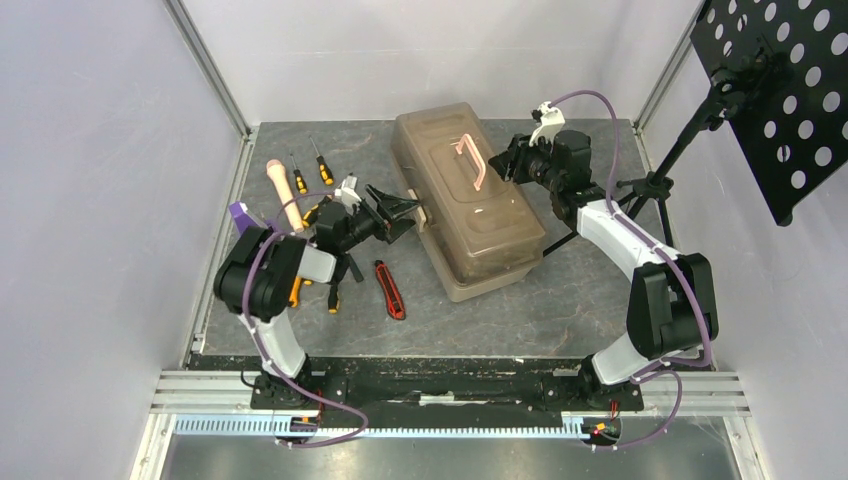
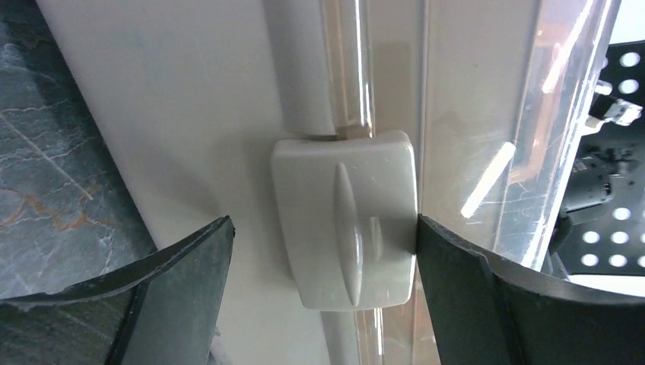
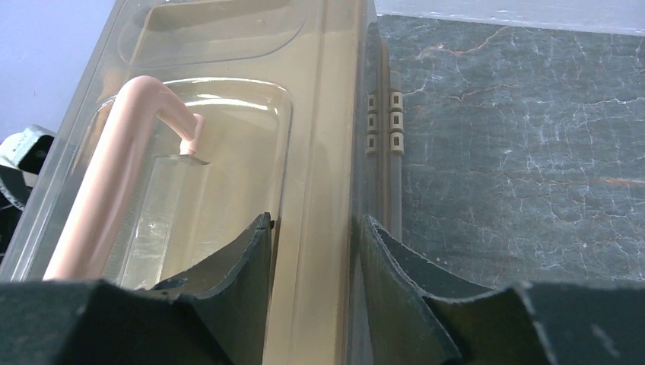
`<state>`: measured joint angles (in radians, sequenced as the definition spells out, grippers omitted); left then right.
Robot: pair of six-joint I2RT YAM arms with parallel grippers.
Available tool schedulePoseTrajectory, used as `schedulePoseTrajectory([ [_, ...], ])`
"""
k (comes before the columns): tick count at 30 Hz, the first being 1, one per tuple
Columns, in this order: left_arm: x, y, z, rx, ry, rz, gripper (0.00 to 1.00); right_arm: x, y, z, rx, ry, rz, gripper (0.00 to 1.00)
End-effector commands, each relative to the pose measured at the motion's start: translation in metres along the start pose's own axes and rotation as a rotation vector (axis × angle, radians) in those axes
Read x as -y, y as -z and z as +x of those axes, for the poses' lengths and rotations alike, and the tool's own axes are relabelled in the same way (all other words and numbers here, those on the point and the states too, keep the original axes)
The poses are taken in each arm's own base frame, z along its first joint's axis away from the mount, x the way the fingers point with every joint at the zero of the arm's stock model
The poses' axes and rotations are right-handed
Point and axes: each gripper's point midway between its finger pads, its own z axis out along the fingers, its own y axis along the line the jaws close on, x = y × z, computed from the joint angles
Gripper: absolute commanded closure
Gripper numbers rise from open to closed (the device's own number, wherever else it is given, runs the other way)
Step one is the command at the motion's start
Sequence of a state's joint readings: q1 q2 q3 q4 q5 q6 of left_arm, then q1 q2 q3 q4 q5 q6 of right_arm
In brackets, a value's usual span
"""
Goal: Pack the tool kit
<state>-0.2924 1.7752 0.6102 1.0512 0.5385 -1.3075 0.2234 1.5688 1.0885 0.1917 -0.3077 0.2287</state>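
Observation:
The tan translucent toolbox (image 1: 480, 225) lies shut on the table, its pinkish handle (image 1: 470, 160) on top. My left gripper (image 1: 405, 212) is open around the box's beige latch (image 2: 346, 220); the right finger touches the latch and the left finger stands apart. My right gripper (image 1: 508, 160) is shut on the lid's far rim (image 3: 316, 152), one finger inside the lid recess and one outside. Two orange-and-black screwdrivers (image 1: 298, 178) lie at the back left. The red-black utility knife (image 1: 390, 290) lies to the left of the box. More orange-black handles (image 1: 333, 296) show under my left arm; I cannot make out the hammer.
A beige rounded-end rod (image 1: 283, 195) and a purple block (image 1: 240, 213) lie by my left arm. A black perforated music stand (image 1: 775, 90) on a tripod (image 1: 650, 185) stands at the right. Metal frame rails border the dark mat (image 1: 560, 310).

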Motion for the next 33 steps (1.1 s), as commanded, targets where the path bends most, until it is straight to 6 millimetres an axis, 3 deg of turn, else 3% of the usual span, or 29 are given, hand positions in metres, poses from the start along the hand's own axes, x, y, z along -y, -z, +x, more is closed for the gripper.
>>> schedulePoseTrajectory([
  [1, 0.021, -0.007, -0.005, 0.015, 0.024, 0.163, 0.07, 0.038, 0.032, 0.146, -0.467, -0.101, 0.147, 0.57],
  [8, 0.027, -0.011, 0.000, 0.000, 0.001, 0.230, 0.08, 0.038, 0.033, 0.149, -0.470, -0.098, 0.145, 0.57],
  [21, 0.078, -0.006, 0.020, -0.056, -0.056, 0.381, 0.25, 0.037, 0.032, 0.156, -0.477, -0.104, 0.133, 0.58],
  [25, 0.096, -0.001, 0.021, -0.057, -0.079, 0.421, 0.37, 0.039, 0.033, 0.159, -0.479, -0.097, 0.143, 0.58],
  [33, 0.124, 0.008, 0.017, -0.043, -0.091, 0.479, 0.74, 0.048, 0.037, 0.152, -0.486, 0.022, 0.229, 0.58],
])
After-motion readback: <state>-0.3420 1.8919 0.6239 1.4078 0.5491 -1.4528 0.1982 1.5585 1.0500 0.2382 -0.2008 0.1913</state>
